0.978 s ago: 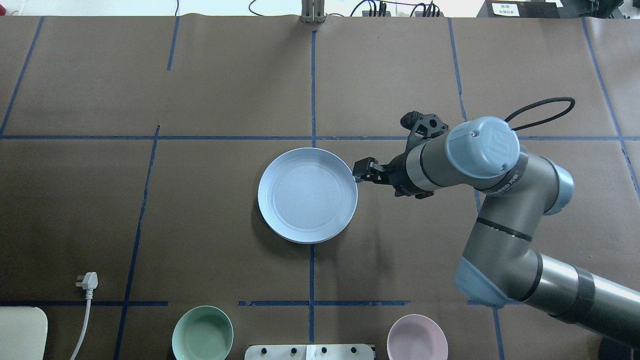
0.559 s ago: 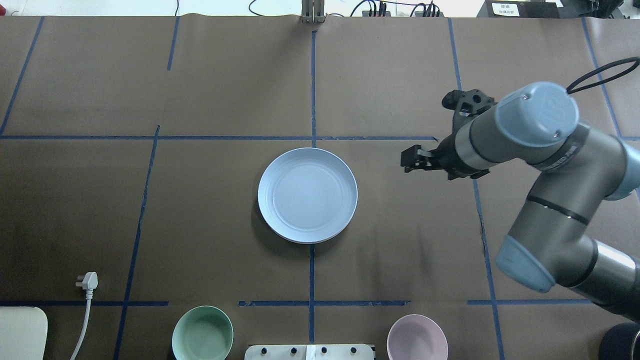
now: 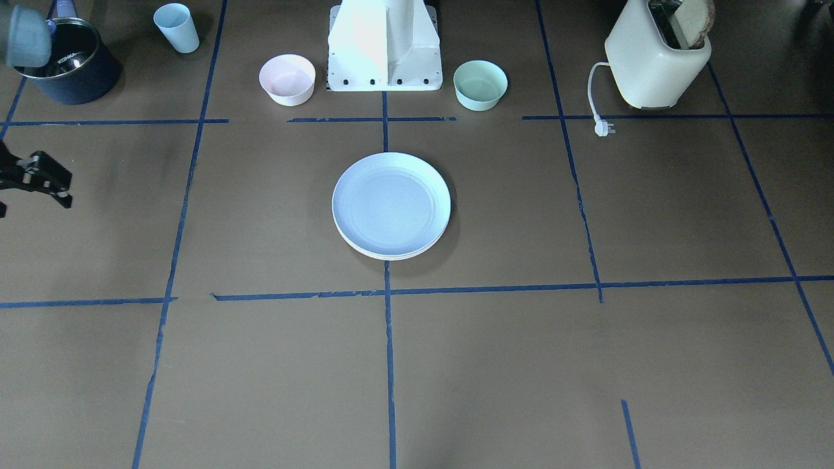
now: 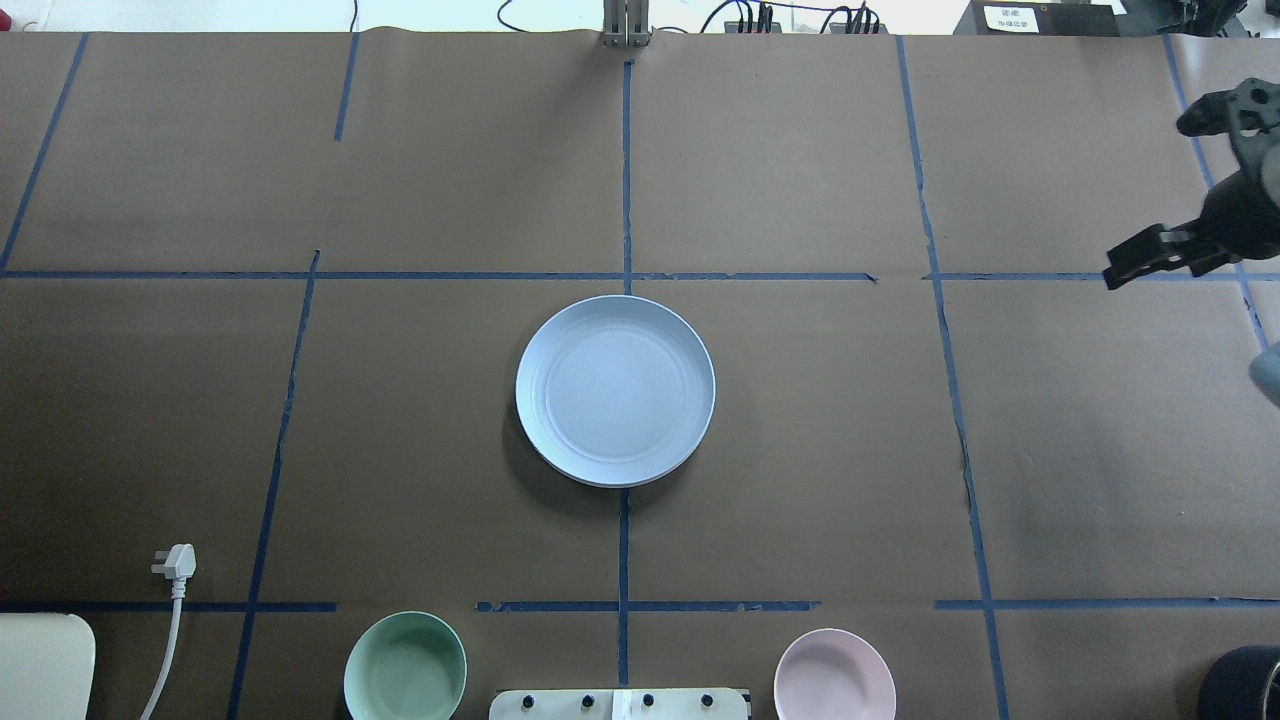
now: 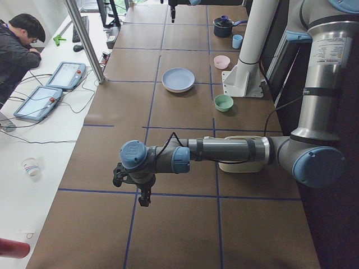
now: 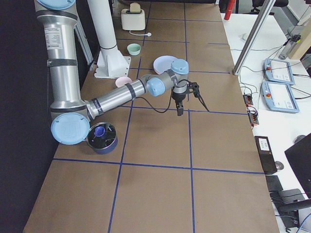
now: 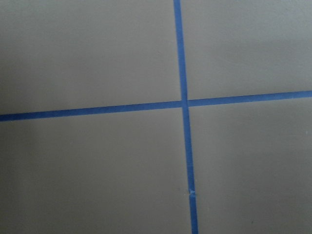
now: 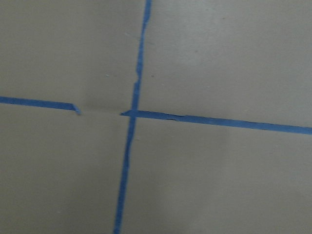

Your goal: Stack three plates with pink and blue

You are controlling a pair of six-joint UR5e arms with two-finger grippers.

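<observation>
A light blue plate lies at the table's middle, on top of a low stack. In the front-facing view paler rims show under its near edge; I cannot tell their colour. No pink plate shows openly. My right gripper is open and empty, far to the right of the stack near the table's right edge; it also shows in the front-facing view. My left gripper shows only in the exterior left view, high over the table far from the stack; I cannot tell whether it is open or shut.
A green bowl and a pink bowl stand either side of the robot base. A toaster with its plug, a dark pot and a blue cup stand along the robot's side.
My right gripper has drawn away from the blue plate's right rim and moved right, to the table's right edge. The plate stack has not moved.
</observation>
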